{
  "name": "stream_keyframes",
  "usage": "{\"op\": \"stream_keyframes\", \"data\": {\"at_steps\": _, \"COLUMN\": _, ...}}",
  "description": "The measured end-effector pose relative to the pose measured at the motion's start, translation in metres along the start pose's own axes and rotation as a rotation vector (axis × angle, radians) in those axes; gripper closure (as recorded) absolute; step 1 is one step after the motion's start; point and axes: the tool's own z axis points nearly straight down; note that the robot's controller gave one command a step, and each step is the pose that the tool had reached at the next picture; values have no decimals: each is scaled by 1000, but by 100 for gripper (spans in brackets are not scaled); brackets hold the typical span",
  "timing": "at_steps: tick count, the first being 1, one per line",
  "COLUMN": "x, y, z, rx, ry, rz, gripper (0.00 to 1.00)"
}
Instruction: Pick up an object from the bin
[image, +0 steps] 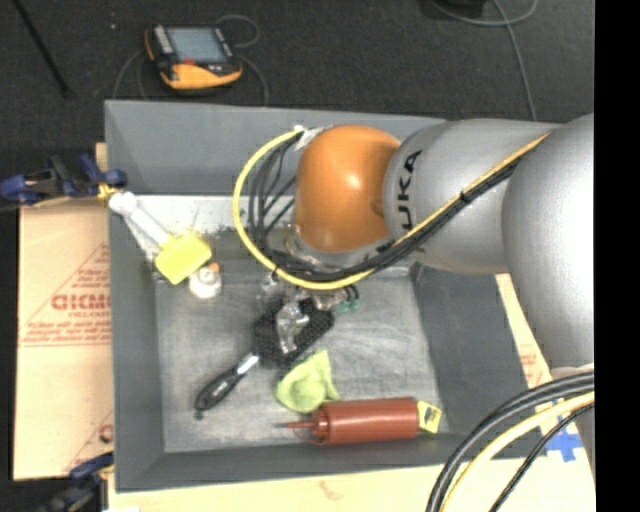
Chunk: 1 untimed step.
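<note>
Thing under gripper: black long-handled brush (228, 380), one piece. It has a slim dark handle running toward the bin's lower left and a bulkier black head at the upper right end. It lies flat on the floor near mid-bin.

Gripper (293, 322): down at the brush head, below the arm's orange cover (340, 185). Released or clenched: cannot tell, as the wrist and head overlap there. Whether there is contact is not resolvable either.

Container: grey metal bin (135, 420), one. Contents, six things, one of each:
- black brush, centre
- yellow block (183, 257), upper left
- white tube (140, 220), against the upper-left corner, touching the block
- small white bottle (205, 283), upright, just beside the block
- green soft lump (307, 380), just right of the brush handle
- red-brown squeeze bottle (365, 420), on its side along the near wall, nozzle pointing left, just below the green lump
</note>
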Motion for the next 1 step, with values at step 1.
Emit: {"op": "stream_keyframes", "data": {"at_steps": 1, "x": 1, "y": 0, "z": -16, "rx": 0, "ry": 6, "rz": 1, "gripper": 100}}
